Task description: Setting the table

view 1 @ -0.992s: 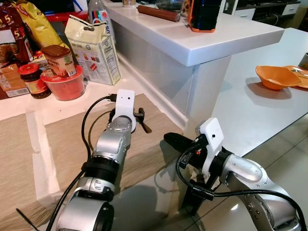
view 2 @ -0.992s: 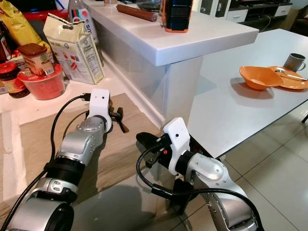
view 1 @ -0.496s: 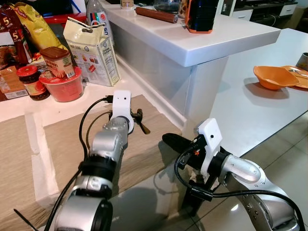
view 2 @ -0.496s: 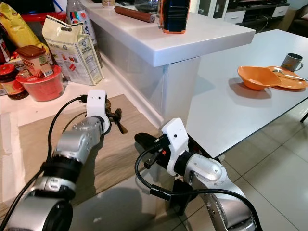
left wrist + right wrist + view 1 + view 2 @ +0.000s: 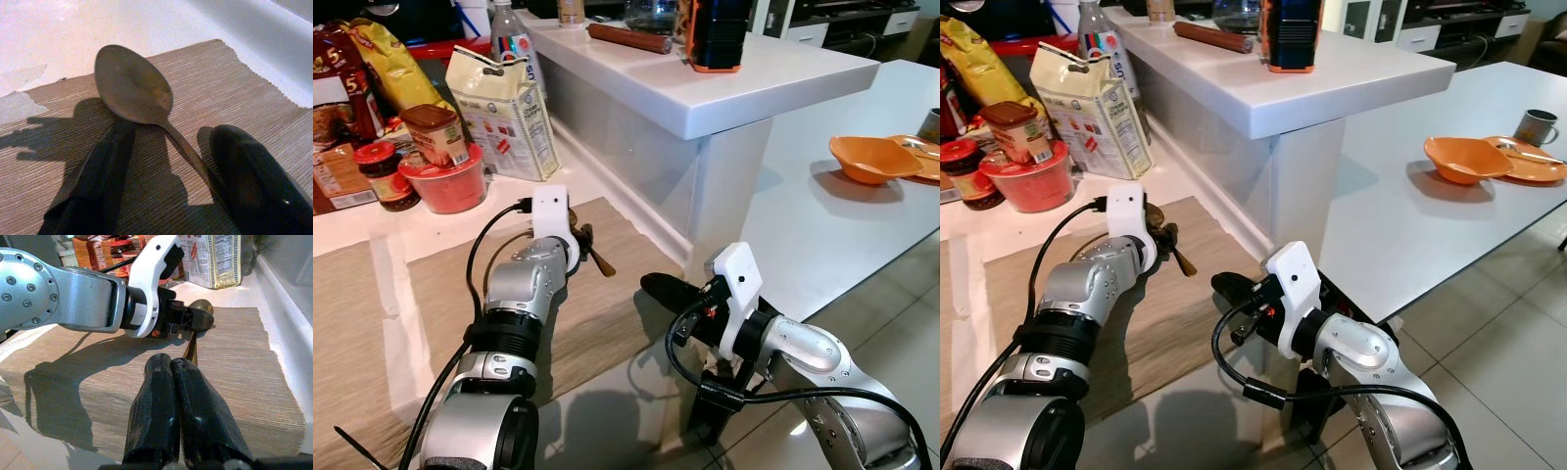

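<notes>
Two grippers over a woven placemat [image 5: 626,304] on white counter: left gripper [image 5: 161,166] spread around a spoon [image 5: 134,90], right gripper [image 5: 173,382] closed empty.

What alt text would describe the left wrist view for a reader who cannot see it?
A metal spoon lies on a brown woven placemat, its handle running between the two open black fingers of the left gripper. A white counter lies beyond the mat.

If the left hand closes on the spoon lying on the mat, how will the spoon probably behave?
The spoon looks like metal, so probably stiff and fairly light. Its handle is thin and smooth, lying between the open fingers of the left hand, so it might slip or pivot. It lies flat on the woven mat, which may leave little room to get under it.
</notes>
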Motion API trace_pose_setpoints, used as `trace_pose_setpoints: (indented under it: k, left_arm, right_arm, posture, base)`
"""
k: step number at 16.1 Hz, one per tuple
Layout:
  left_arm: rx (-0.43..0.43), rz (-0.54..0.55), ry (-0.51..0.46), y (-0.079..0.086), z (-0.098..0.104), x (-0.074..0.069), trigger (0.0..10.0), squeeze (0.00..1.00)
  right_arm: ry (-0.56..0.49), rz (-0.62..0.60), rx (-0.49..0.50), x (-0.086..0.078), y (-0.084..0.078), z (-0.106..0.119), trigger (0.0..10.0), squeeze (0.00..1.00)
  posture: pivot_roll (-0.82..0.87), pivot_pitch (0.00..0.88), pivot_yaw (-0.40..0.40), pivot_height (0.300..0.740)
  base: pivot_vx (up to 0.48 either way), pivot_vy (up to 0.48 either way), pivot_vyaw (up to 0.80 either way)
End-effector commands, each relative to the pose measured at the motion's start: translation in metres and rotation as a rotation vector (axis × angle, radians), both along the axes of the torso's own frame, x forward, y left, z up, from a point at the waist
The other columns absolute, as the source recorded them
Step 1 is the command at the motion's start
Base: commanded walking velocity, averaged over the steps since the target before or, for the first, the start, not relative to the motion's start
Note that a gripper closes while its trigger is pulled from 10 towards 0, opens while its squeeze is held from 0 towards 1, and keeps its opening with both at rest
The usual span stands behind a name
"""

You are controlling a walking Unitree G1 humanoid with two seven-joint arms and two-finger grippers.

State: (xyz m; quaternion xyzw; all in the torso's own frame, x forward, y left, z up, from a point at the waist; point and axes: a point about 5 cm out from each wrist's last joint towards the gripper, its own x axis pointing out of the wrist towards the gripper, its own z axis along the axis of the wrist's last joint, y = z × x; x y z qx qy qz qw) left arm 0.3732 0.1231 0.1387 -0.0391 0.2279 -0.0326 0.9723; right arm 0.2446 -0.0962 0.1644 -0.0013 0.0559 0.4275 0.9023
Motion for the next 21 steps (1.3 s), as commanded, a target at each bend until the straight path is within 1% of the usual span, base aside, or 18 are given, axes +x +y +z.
trace_pose_setpoints:
  k: [1,2,3,4,5,7,9,10,14,16,17,18,19,21]
  left_arm:
    - [0.037,-0.023,0.229,-0.001,-0.051,-0.022,0.0,0.0]
    - [0.053,-0.031,0.219,-0.001,-0.05,-0.021,0.0,0.0]
    - [0.1,-0.039,0.181,0.0,-0.047,-0.02,0.0,0.0]
    - [0.125,-0.036,0.136,0.001,-0.041,-0.018,0.0,0.0]
    - [0.134,-0.031,0.073,0.003,-0.029,-0.014,0.0,0.0]
    - [0.152,-0.026,-0.101,0.004,0.013,-0.008,0.0,0.0]
    - [0.14,-0.01,-0.211,0.008,0.042,-0.007,0.0,0.0]
    - [0.13,0.0,-0.231,0.01,0.048,-0.008,0.0,0.0]
    - [0.126,0.024,-0.252,0.012,0.053,-0.014,0.0,0.0]
    - [0.168,-0.013,-0.27,0.006,0.056,-0.015,0.0,0.0]
    - [0.161,-0.038,-0.264,0.002,0.053,-0.016,8.1,0.0]
    - [0.166,-0.032,-0.263,0.001,0.052,-0.016,10.0,0.0]
    - [0.141,-0.007,-0.25,0.0,0.046,-0.013,10.0,1.0]
    - [0.145,0.015,-0.232,-0.002,0.037,-0.008,10.0,1.0]
  right_arm:
    - [-0.005,0.005,0.001,0.001,0.001,0.0,10.0,0.0]
    - [-0.004,0.005,0.001,0.001,0.002,0.0,10.0,0.0]
    - [-0.004,0.006,0.001,0.001,0.002,0.0,10.0,0.0]
    - [-0.003,0.006,0.001,0.001,0.002,-0.001,10.0,0.0]
    - [-0.004,0.004,0.002,0.001,0.002,0.0,10.0,0.0]
    - [-0.002,0.001,0.001,0.002,0.002,-0.001,10.0,0.0]
    - [0.0,0.0,0.0,0.002,0.002,-0.002,10.0,0.0]
    - [0.001,0.002,-0.001,0.002,0.002,-0.002,10.0,0.0]
    - [0.004,0.008,-0.002,0.002,0.003,-0.003,10.0,0.0]
    - [0.003,0.009,-0.003,0.003,0.003,-0.003,10.0,0.0]
    - [0.002,0.011,-0.003,0.003,0.003,-0.003,10.0,0.0]
    - [0.002,0.012,-0.003,0.003,0.004,-0.003,10.0,0.0]
    - [0.001,0.015,-0.003,0.003,0.005,-0.003,10.0,0.0]
    - [-0.003,0.017,-0.002,0.001,0.005,-0.001,10.0,0.0]
  posture:
    - [-0.08,0.0,0.024,0.732]
    - [-0.08,0.0,0.024,0.732]
    - [-0.08,0.0,0.024,0.732]
    - [-0.08,0.0,0.024,0.732]
    - [-0.08,0.0,0.024,0.732]
    - [-0.08,0.0,0.022,0.732]
    - [-0.07,0.0,0.019,0.732]
    - [-0.07,0.0,0.017,0.732]
    - [-0.07,0.0,0.013,0.732]
    - [-0.06,0.0,0.011,0.732]
    - [-0.06,0.0,0.011,0.732]
    - [-0.06,0.0,0.011,0.732]
    - [-0.07,0.0,0.009,0.732]
    - [-0.07,0.0,0.01,0.732]
  base:
    - [0.0,0.0,0.0]
    - [0.0,0.0,0.0]
    - [0.0,0.0,0.0]
    - [0.0,0.0,0.0]
    - [0.0,0.0,0.0]
    - [0.0,0.0,0.0]
    - [0.0,0.0,0.0]
    - [0.0,0.0,0.0]
    - [0.0,0.0,0.0]
    - [0.0,0.0,0.0]
    - [0.0,0.0,0.0]
    - [0.0,0.0,0.0]
    - [0.0,0.0,0.0]
    - [0.0,0.0,0.0]
